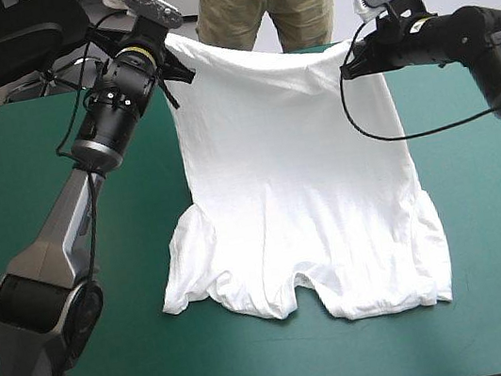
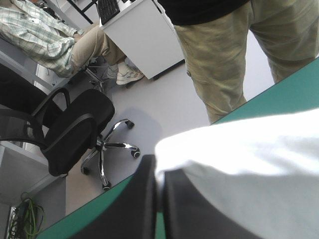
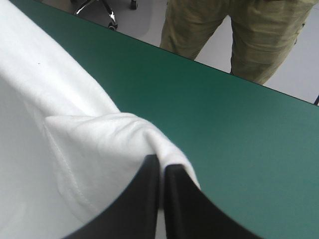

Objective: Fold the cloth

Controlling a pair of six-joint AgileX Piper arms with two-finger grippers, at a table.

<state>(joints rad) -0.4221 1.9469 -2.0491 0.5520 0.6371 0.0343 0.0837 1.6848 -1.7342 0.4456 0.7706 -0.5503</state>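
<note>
T-shirt (image 1: 299,190): white, far end lifted by two corners near the table's far edge, sloping down, near end with sleeves lying rumpled on the cover.
Left gripper (image 2: 158,167): black fingers all but closed, pinching the left raised corner.
Right gripper (image 3: 160,162): black fingers likewise pinching the right raised corner.
Table (image 1: 38,231): teal-green cover showing on both sides of the T-shirt.

Teal-green table (image 1: 22,242) — T-shirt (image 1: 304,227) (sleeve end) on it.
</note>
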